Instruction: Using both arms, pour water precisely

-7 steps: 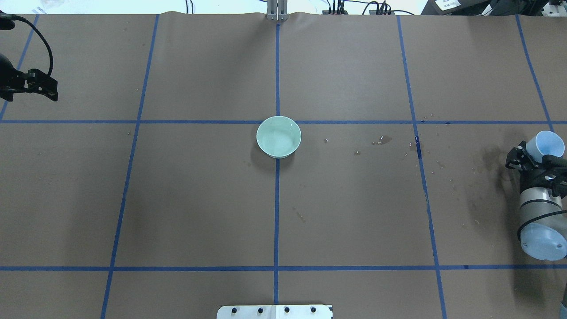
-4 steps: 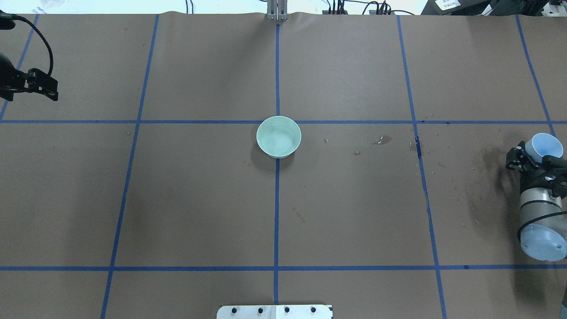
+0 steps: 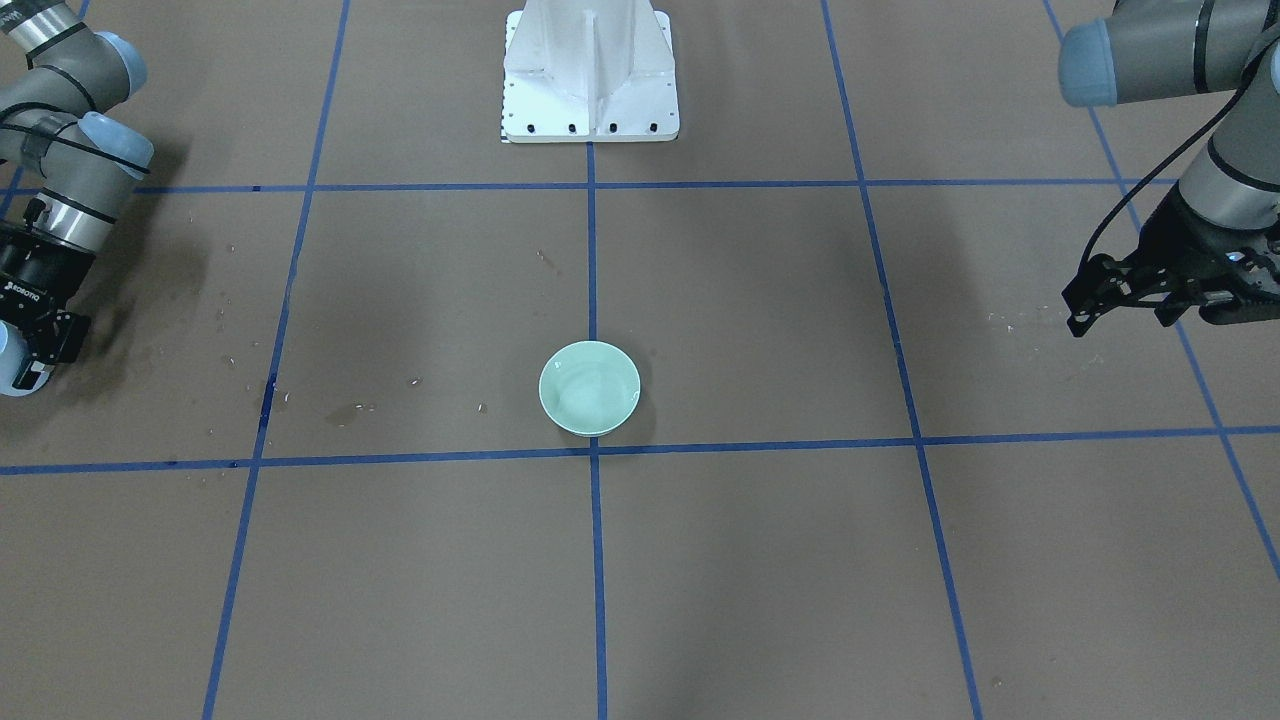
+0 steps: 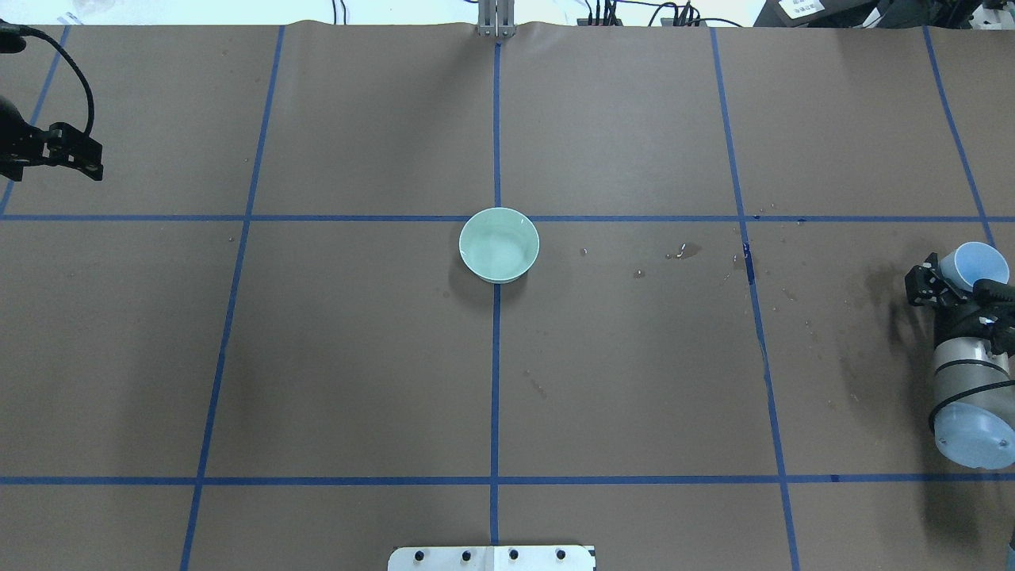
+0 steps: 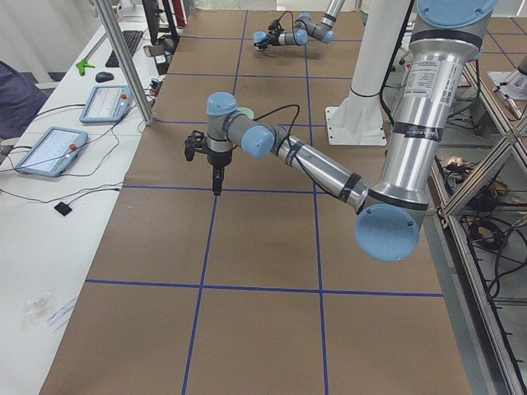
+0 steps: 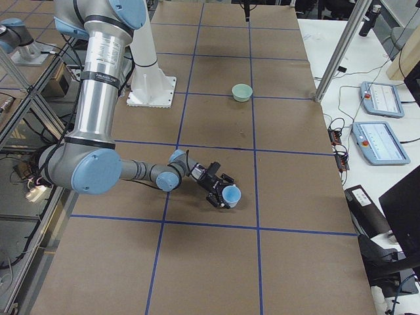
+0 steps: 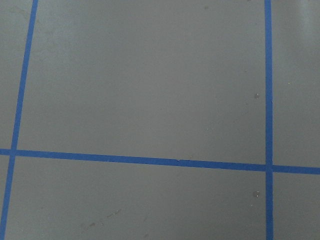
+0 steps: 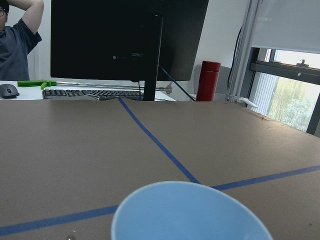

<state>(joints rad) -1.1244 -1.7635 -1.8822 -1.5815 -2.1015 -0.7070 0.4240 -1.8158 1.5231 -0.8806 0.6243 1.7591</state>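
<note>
My right gripper [image 4: 961, 279] is open around a light blue cup [image 4: 975, 264] at the table's far right edge. The cup stands upright, low over the table; it also shows in the exterior right view [image 6: 230, 195] and the right wrist view [image 8: 190, 212]. A mint green bowl [image 4: 499, 245] stands at the table's centre, and a faint sheen of water [image 3: 588, 385] shows inside it. My left gripper [image 4: 83, 157] hangs open and empty above the far left of the table, well away from the bowl; the front view [image 3: 1085, 312] shows it too.
Small water drops and wet stains [image 4: 683, 252] lie on the brown paper between the bowl and the cup. Blue tape lines [image 4: 496, 357] divide the table. The white pedestal [image 3: 590, 70] stands at the robot's side. Monitors and tablets [image 6: 377, 141] lie beyond the table.
The right gripper has shifted a little with the cup. The left gripper has stayed where it was.
</note>
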